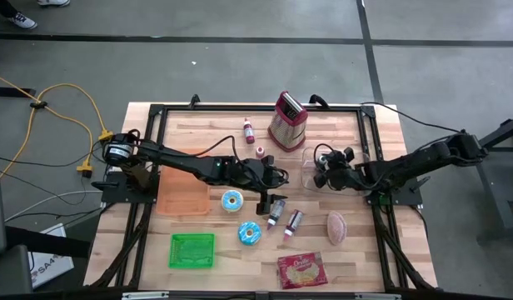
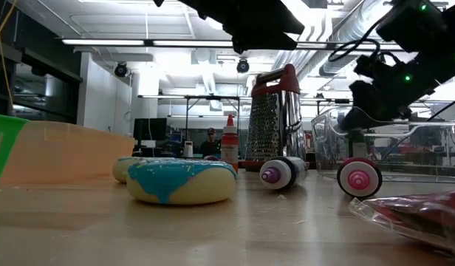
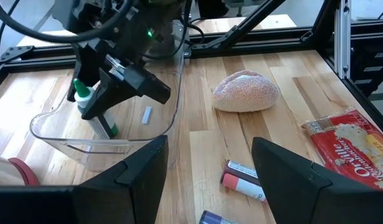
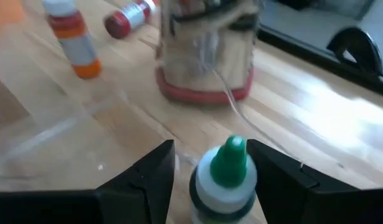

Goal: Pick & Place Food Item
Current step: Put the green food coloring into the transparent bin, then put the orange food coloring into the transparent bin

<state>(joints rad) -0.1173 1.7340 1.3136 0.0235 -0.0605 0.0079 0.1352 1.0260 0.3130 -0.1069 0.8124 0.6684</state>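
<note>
A small white bottle with a green cap (image 4: 226, 177) stands tilted inside a clear plastic container (image 3: 104, 146) at the table's right side (image 1: 307, 158). My right gripper (image 4: 210, 186) reaches into the container, and the bottle (image 3: 84, 96) sits between its fingers. The fingers are parted, with a gap showing on one side of the bottle. My left gripper (image 3: 210, 180) hovers open above the table's middle (image 1: 277, 179), pointing toward the container, with nothing between its fingers. My right gripper straddles the bottle's neck just below the green cap (image 4: 232, 152), coming slanting down from the table's right. One finger (image 4: 275, 177) lies close against the bottle and the other (image 4: 142, 183) stands off it. Whether either finger touches it, I cannot tell.
A metal grater (image 1: 287, 121) stands behind the container. Two iced donuts (image 1: 231, 200) (image 1: 250, 233), small bottles (image 1: 277, 208) (image 1: 292, 221), a bread roll (image 1: 336, 227) and a snack packet (image 1: 301, 269) lie toward the near side. An orange tray (image 1: 183, 192) and a green basket (image 1: 192, 250) sit at the left.
</note>
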